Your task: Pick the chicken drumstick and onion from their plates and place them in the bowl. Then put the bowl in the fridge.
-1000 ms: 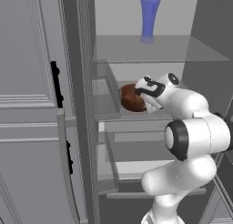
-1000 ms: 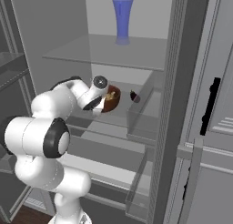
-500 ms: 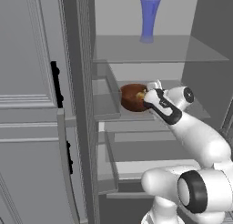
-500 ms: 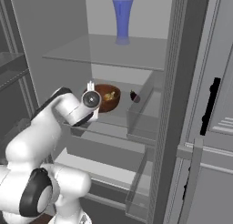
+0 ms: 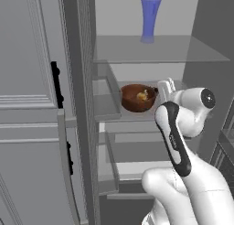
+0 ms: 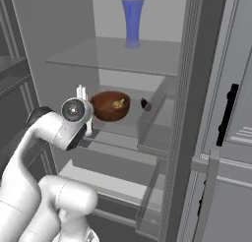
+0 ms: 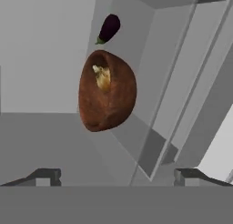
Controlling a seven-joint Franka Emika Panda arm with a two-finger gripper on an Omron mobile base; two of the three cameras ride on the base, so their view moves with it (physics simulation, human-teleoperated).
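The reddish-brown wooden bowl (image 5: pixel 137 98) (image 6: pixel 109 105) (image 7: pixel 107 93) stands on a glass shelf inside the open fridge (image 5: pixel 160 48) (image 6: pixel 142 51). A pale yellowish lump, the onion (image 5: pixel 143 96) (image 6: pixel 118 104) (image 7: pixel 102 76), lies in the bowl. The chicken drumstick is hidden from me, and the plates are out of view. My gripper (image 5: pixel 165 88) (image 6: pixel 81 93) (image 7: pixel 116 175) hovers just in front of the bowl, clear of it. It is open, with nothing between its fingertips (image 7: pixel 45 175).
A dark eggplant (image 6: pixel 146 105) (image 7: pixel 109 27) lies on the same shelf behind the bowl. A blue vase (image 5: pixel 150 16) (image 6: pixel 133 17) stands on the shelf above. Clear door bins (image 6: pixel 155 120) and the fridge door with its black handle (image 5: pixel 55 84) (image 6: pixel 227 113) flank the opening. Drawers sit below.
The hand has drawn back from the bowl toward the fridge front and the elbow has swung. The bowl stays where it was on the shelf.
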